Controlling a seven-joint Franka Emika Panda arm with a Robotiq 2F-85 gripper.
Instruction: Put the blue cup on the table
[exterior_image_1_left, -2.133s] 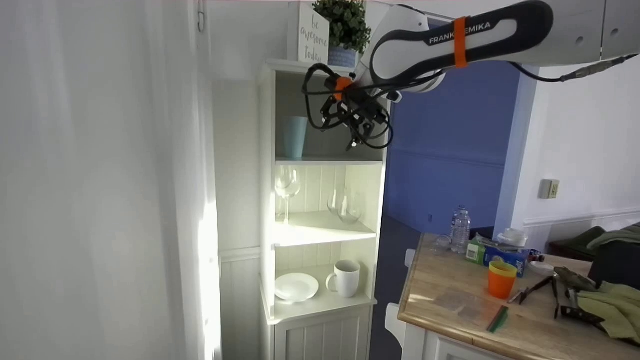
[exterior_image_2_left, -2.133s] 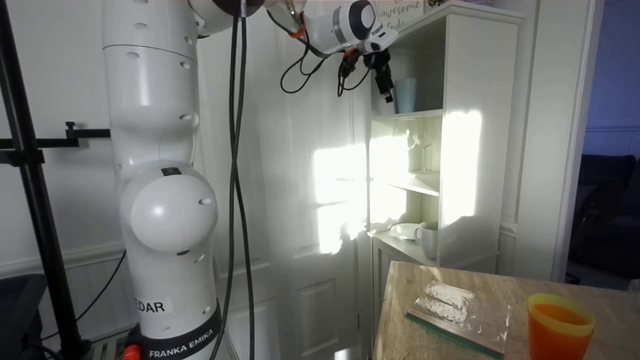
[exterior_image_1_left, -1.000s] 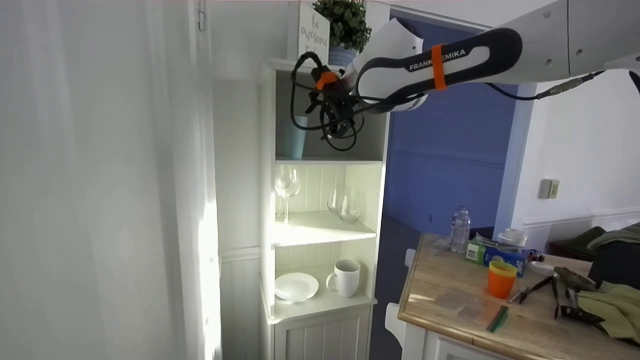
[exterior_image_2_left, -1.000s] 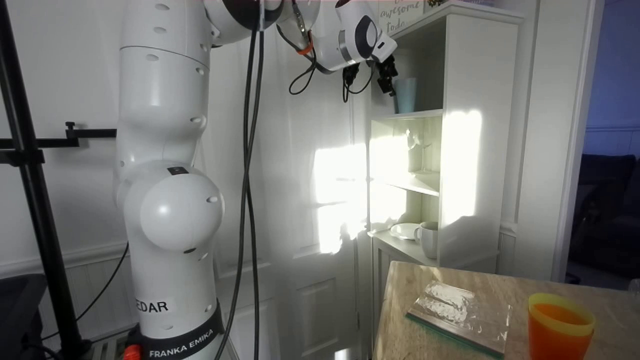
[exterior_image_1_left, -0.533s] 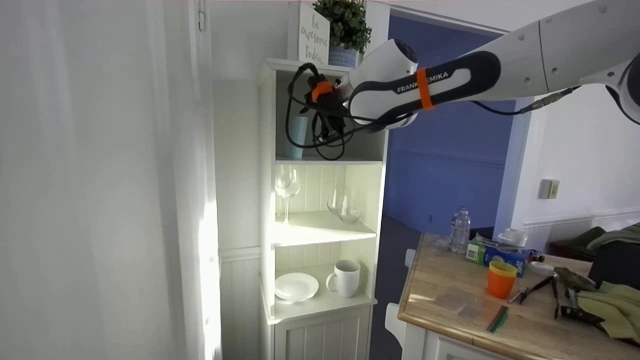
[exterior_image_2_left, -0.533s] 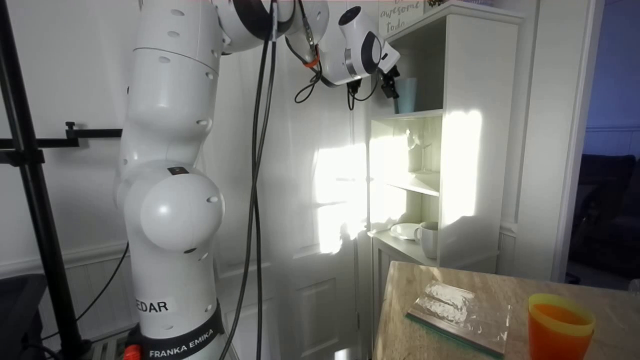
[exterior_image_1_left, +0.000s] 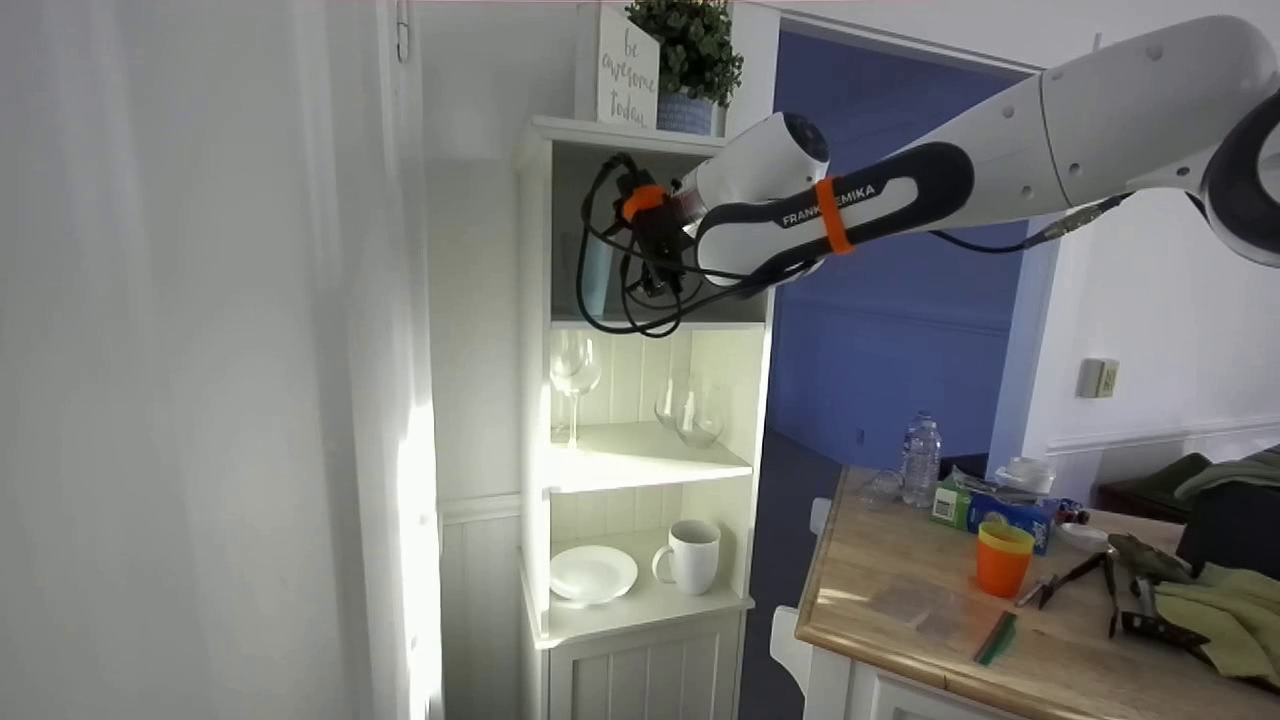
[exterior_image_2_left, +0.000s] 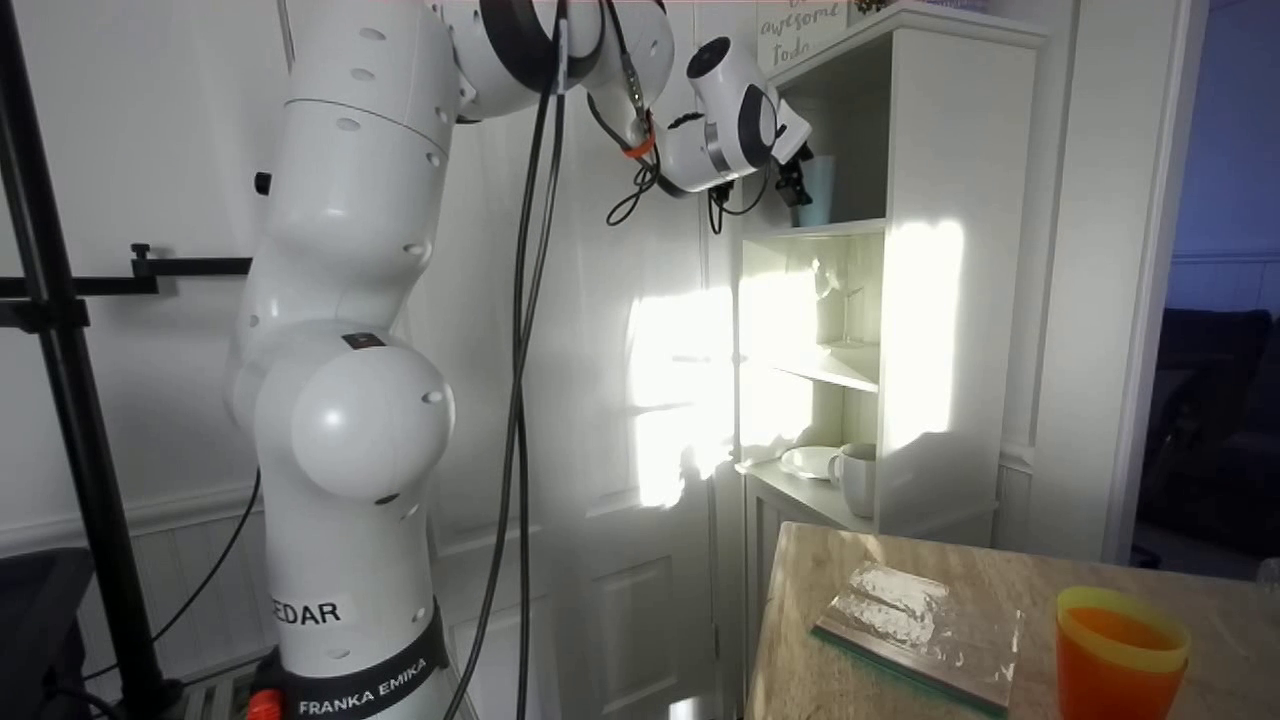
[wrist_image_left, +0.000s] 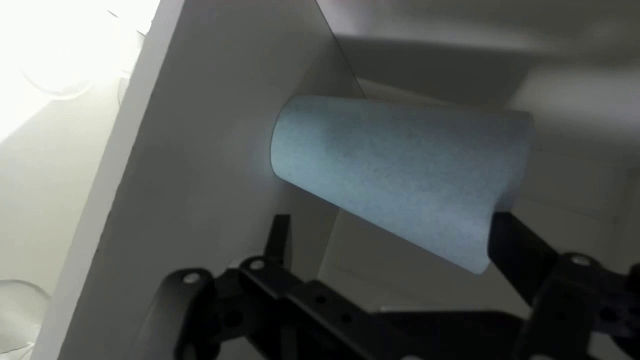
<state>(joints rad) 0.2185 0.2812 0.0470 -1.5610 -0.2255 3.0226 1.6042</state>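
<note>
The blue cup (exterior_image_1_left: 597, 282) stands upright on the top shelf of the white cabinet, partly hidden by my gripper and its cables; it also shows in an exterior view (exterior_image_2_left: 820, 190). In the wrist view the blue cup (wrist_image_left: 400, 175) lies sideways across the picture, base to the left. My gripper (wrist_image_left: 390, 232) is open, its fingers wide apart, with nothing between them. One fingertip overlaps the cup's rim; I cannot tell if they touch. In both exterior views the gripper (exterior_image_1_left: 652, 272) (exterior_image_2_left: 797, 185) is close beside the cup. The wooden table (exterior_image_1_left: 850, 570) is at the lower right.
Wine glasses (exterior_image_1_left: 574, 375) stand on the shelf below. A white plate (exterior_image_1_left: 593, 575) and white mug (exterior_image_1_left: 690, 557) sit lower. The table holds an orange cup (exterior_image_1_left: 1003, 560), a plastic bag (exterior_image_2_left: 920, 620), bottles (exterior_image_1_left: 921, 465) and tools. The cabinet's side wall (exterior_image_2_left: 960, 300) borders the shelf.
My gripper has moved left in an exterior view and then lower, closer to the blue cup, and now covers part of it. The cup has not visibly moved.
</note>
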